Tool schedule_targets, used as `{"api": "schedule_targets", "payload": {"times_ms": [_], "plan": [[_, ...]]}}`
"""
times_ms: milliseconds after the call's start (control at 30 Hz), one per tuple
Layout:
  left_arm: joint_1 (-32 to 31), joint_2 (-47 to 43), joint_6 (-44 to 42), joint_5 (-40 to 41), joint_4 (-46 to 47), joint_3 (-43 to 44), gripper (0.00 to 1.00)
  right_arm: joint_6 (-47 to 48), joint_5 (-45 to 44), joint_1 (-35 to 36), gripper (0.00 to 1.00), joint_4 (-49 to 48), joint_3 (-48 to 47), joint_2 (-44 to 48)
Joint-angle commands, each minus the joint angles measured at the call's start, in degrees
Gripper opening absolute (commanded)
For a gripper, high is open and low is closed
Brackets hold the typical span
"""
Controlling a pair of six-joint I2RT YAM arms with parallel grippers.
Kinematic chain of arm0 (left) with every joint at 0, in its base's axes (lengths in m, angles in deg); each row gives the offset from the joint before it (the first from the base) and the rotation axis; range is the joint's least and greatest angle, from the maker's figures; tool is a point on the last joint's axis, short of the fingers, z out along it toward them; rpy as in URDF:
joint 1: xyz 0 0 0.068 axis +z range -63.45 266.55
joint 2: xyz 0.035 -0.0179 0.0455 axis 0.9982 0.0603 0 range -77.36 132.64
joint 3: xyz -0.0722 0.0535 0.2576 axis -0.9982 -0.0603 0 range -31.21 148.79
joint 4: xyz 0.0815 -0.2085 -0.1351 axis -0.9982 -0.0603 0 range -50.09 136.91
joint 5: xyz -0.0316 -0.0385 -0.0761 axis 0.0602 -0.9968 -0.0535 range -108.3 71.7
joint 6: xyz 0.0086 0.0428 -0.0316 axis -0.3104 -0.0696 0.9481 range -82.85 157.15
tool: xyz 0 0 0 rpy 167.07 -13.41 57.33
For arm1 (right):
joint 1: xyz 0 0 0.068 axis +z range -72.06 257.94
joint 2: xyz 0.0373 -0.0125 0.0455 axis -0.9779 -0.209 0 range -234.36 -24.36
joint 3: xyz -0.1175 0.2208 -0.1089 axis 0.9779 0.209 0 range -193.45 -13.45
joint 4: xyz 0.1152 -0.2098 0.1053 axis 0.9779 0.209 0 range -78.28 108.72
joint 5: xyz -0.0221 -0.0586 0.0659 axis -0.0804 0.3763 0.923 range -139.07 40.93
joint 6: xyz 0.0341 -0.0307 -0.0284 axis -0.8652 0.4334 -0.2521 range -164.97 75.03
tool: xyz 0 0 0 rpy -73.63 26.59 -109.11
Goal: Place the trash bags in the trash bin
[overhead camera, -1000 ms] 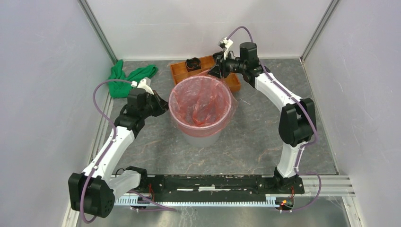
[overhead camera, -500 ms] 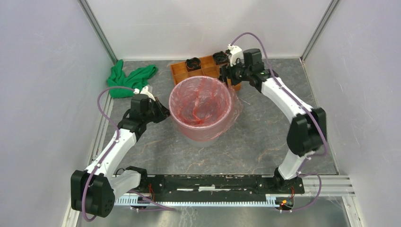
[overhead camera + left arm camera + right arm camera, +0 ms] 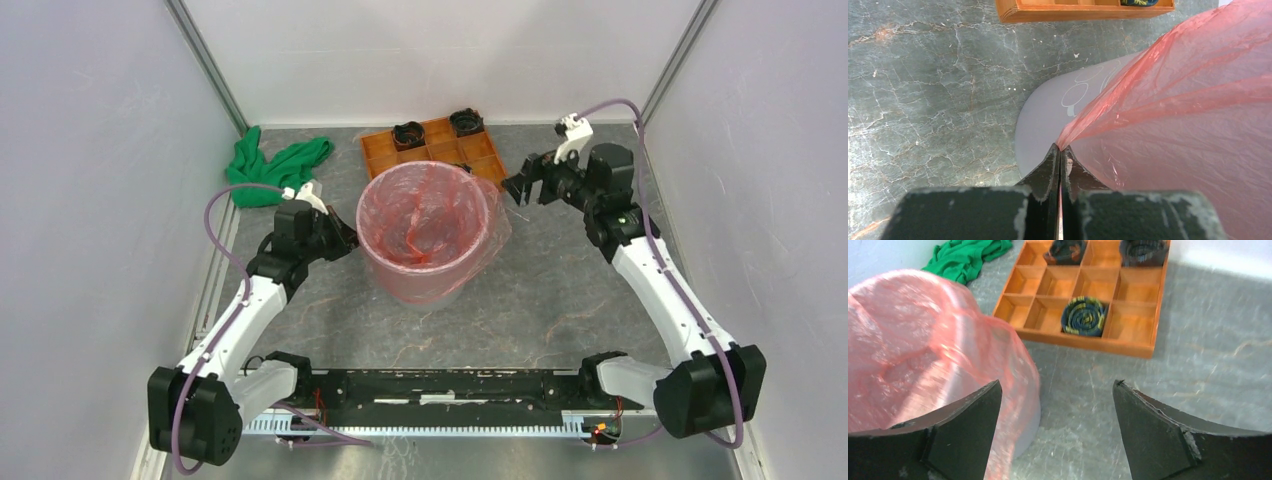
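Note:
The light grey trash bin [image 3: 425, 285] stands mid-table. A translucent red-orange trash bag [image 3: 425, 215] lines it and hangs over its rim. My left gripper [image 3: 347, 236] is at the bin's left side, shut on a pinched fold of the bag's edge. In the left wrist view the bag [image 3: 1188, 100] stretches away from the closed tips of my left gripper [image 3: 1060, 149], over the grey bin wall [image 3: 1048, 115]. My right gripper [image 3: 520, 188] hangs open just right of the bin's far rim. Between the fingers of my right gripper [image 3: 1057, 385] there is only floor, with the bag [image 3: 923, 340] to its left.
An orange compartment tray [image 3: 482, 160] holding three dark rolled items sits behind the bin, and the right wrist view shows the tray [image 3: 1133, 327] too. A green cloth [image 3: 275, 165] lies at the back left. Walls close in on both sides.
My right gripper opened and swung right, away from the bin's far rim. The bag's far edge now drapes loose over the rim. My left gripper kept its hold.

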Motion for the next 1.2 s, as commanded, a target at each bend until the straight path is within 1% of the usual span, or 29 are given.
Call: {"api": "schedule_targets", "payload": {"times_ms": [0, 100, 167, 267, 400, 467, 567, 633, 700, 867, 967, 1033, 1100, 1167], "plan": [[0.29, -1.60, 1.62, -1.81, 0.38, 1.33, 0.02, -8.59, 12.68, -3.35, 0.86, -14.19, 9.81, 1.51], [0.30, -1.72, 1.98, -2.60, 0.48, 1.16, 0.02, -9.95, 19.31, -3.32, 0.78, -18.98, 14.39, 0.99], [0.34, -1.80, 2.19, -3.12, 0.62, 0.88, 0.02, -10.97, 23.42, -2.92, 0.76, -21.55, 16.51, 0.13], [0.23, -2.02, 2.75, -3.60, 1.51, -0.19, 0.02, -10.91, 21.08, -1.95, 0.70, -22.26, 18.63, -0.80], [0.33, -1.99, 3.92, -4.20, 2.98, -1.86, 0.02, -12.25, 18.05, -0.37, 0.52, -25.23, 20.21, -4.45], [0.32, -1.90, 4.35, -4.67, 3.53, -2.43, 0.02, -13.77, 17.98, 1.12, 0.49, -27.81, 21.22, -7.09], [0.28, -2.38, 4.64, -4.81, 3.47, -2.98, 0.02, -15.43, 18.42, 3.42, 0.48, -30.84, 22.83, -10.29], [0.27, -2.86, 4.67, -4.97, 3.46, -3.27, 0.02, -14.95, 15.99, 3.77, 0.48, -29.64, 23.40, -10.98], [0.28, -3.39, 4.27, -4.59, 3.10, -3.47, 0.02, -11.67, 9.75, 3.71, 0.48, -23.23, 22.78, -10.64], [0.34, -4.10, 2.94, -3.44, 1.39, -3.38, 0.02, -4.52, -8.04, 4.12, 0.48, -11.27, 21.45, -8.53], [0.28, -4.87, 2.46, -2.81, 0.55, -3.22, 0.02, -1.12, -21.85, 4.71, 0.50, -3.30, 18.48, -5.81], [0.30, -5.62, 1.86, -1.69, -0.66, -2.89, 0.02, 0.78, -29.22, 4.93, 0.51, 0.60, 15.79, -3.24], [0.32, -6.40, 1.29, -0.66, -1.90, -2.41, 0.02, 2.37, -32.93, 5.15, 0.57, 3.44, 12.50, -0.71], [0.34, -7.06, 0.98, -0.20, -2.23, -2.30, 0.02, 3.58, -30.94, 5.09, 0.73, 4.61, 9.38, 1.23]]}}
